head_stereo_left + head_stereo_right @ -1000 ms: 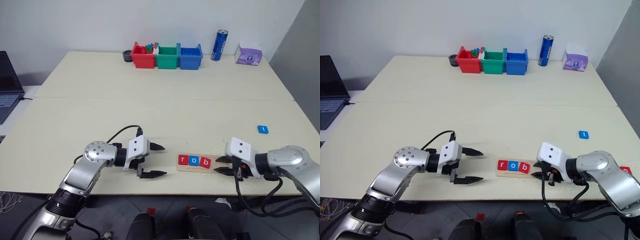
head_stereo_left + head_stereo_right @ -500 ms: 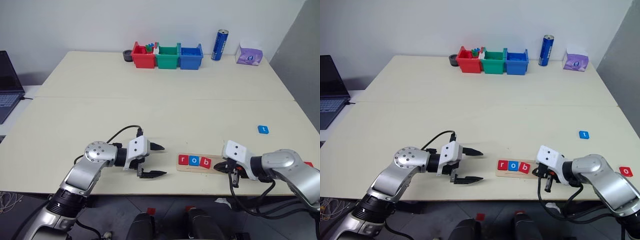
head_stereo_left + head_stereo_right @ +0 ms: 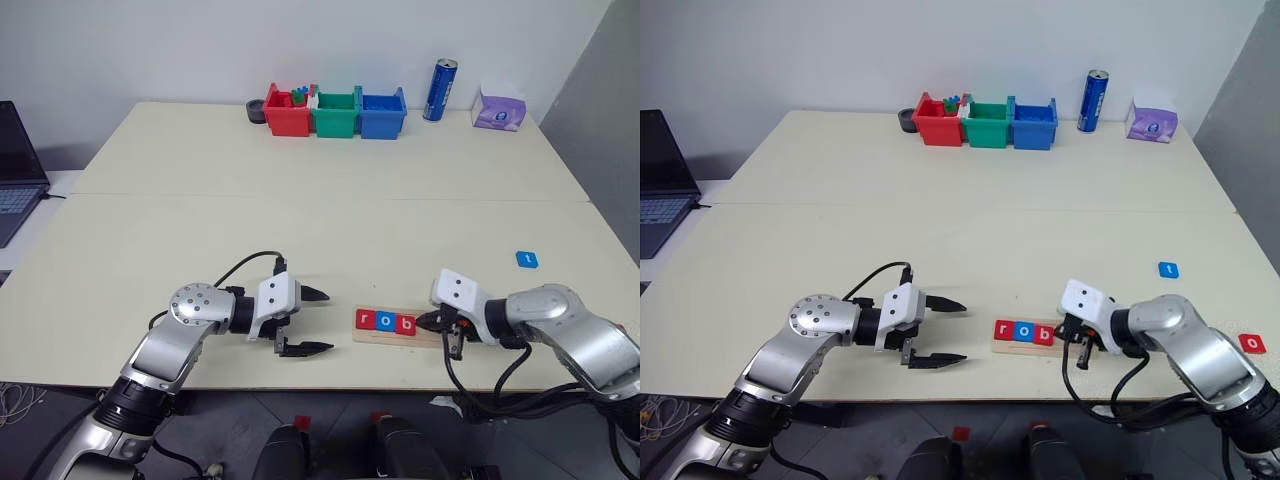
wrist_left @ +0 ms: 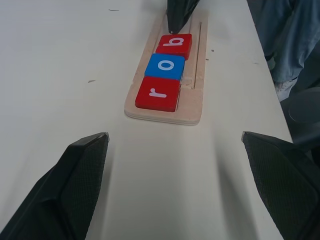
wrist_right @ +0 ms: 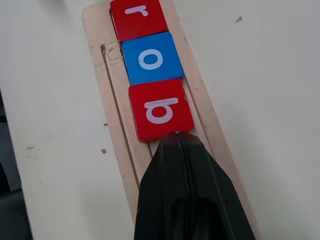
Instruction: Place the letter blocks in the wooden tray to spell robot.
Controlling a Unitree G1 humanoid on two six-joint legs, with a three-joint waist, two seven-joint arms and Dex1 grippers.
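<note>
The wooden tray [image 3: 433, 334] lies near the table's front edge. In its left part sit three letter blocks in a row: a red r [image 3: 366, 320], a blue o [image 3: 387, 322] and a red b [image 3: 407, 325]. My right gripper [image 3: 424, 321] is shut, lying low over the tray's bare right part, its tip at the b block's right edge [image 5: 160, 110]. My left gripper [image 3: 320, 321] stands open just left of the tray, holding nothing. A blue t block [image 3: 526, 259] lies farther back on the right. A red o block [image 3: 1252, 343] lies near the right edge.
Red [image 3: 286, 112], green [image 3: 334, 113] and blue [image 3: 382, 113] bins stand at the table's back, with a blue can [image 3: 438, 90] and a purple packet [image 3: 498, 110] to their right. A laptop [image 3: 15, 170] sits far left. A person's trouser leg [image 4: 285, 45] shows beyond the table edge.
My right gripper has shut and slid left along the tray until its tip reaches the b block. The left gripper has kept still.
</note>
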